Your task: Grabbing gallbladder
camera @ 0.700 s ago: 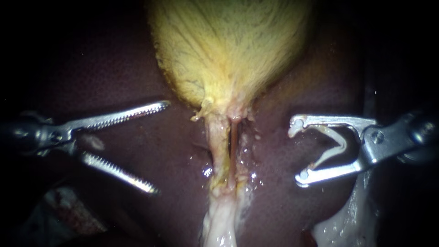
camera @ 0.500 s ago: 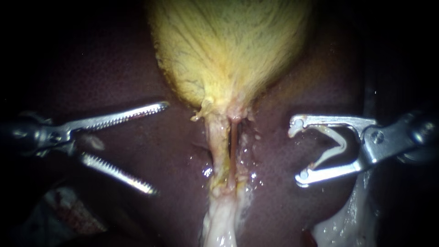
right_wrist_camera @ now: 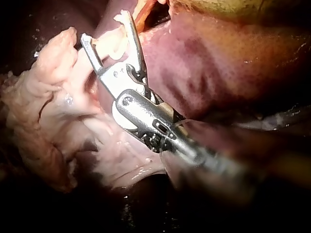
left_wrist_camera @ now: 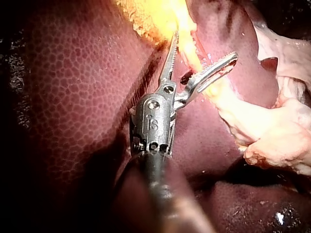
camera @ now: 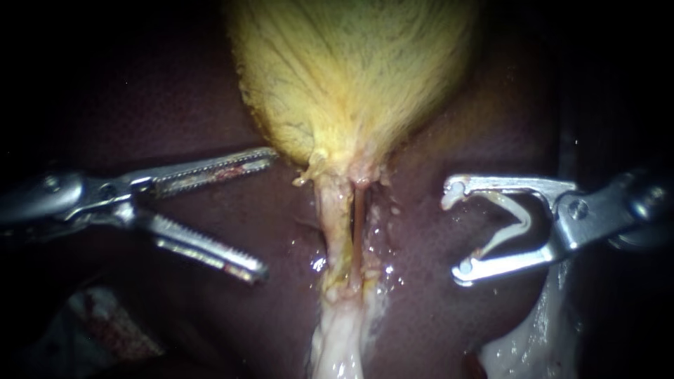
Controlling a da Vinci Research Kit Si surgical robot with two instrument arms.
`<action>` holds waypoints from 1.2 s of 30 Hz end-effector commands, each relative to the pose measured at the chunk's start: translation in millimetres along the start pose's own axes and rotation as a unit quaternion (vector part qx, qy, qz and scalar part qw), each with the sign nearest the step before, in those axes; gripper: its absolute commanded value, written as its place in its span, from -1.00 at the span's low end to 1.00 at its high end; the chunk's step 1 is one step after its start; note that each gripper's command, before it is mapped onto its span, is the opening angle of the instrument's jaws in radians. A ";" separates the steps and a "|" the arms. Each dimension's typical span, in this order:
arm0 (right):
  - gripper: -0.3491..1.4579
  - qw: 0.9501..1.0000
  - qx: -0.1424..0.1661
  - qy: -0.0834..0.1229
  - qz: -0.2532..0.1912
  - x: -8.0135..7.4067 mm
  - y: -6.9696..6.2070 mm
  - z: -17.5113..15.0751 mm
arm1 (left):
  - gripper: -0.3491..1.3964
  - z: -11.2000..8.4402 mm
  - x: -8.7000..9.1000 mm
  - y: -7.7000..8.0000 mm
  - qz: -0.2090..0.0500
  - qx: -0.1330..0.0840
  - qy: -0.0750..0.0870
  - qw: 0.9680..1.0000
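Note:
The yellow gallbladder (camera: 351,77) fills the upper middle and narrows to a neck. From it two pale tubes (camera: 342,231) run down side by side over the dark liver (camera: 210,91). My left instrument (camera: 265,214) stands just left of the neck with its toothed jaws open. Its upper jaw tip lies close to the gallbladder's lower left edge and grips nothing. In the left wrist view the left instrument (left_wrist_camera: 205,46) gapes just short of the gallbladder (left_wrist_camera: 146,14). My right instrument (camera: 458,230) waits right of the tubes, jaws open, with a pale V-shaped clip (camera: 511,223) inside them. The right wrist view shows the right instrument (right_wrist_camera: 104,26) the same way.
Whitish fatty tissue (camera: 337,344) hangs below the tubes, and more (camera: 533,337) lies at the lower right under the right instrument. In the left wrist view this pale tissue (left_wrist_camera: 272,141) sits beside the open jaws. Dark liver surrounds everything.
My left instrument has moved right, toward the gallbladder's neck, and its jaws have turned a little. The right instrument and the tissue have stayed put.

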 end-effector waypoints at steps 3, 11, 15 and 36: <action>0.03 1.000 0.000 0.000 0.000 0.0 0.0 -0.1 | 0.33 1.2 0.1 0.6 -0.010 -0.003 0.009 1.000; 0.03 1.000 0.000 0.000 0.000 -0.1 0.0 -0.1 | 0.25 3.4 0.2 1.9 -0.023 -0.006 0.020 1.000; 0.03 1.000 0.001 0.000 0.000 -0.1 0.0 -0.2 | 0.15 3.8 0.1 2.4 -0.035 -0.009 0.024 0.999; 0.03 1.000 0.000 0.000 0.000 -0.1 0.0 -0.1 | -1.00 2.5 0.0 4.3 -0.088 -0.022 0.045 0.995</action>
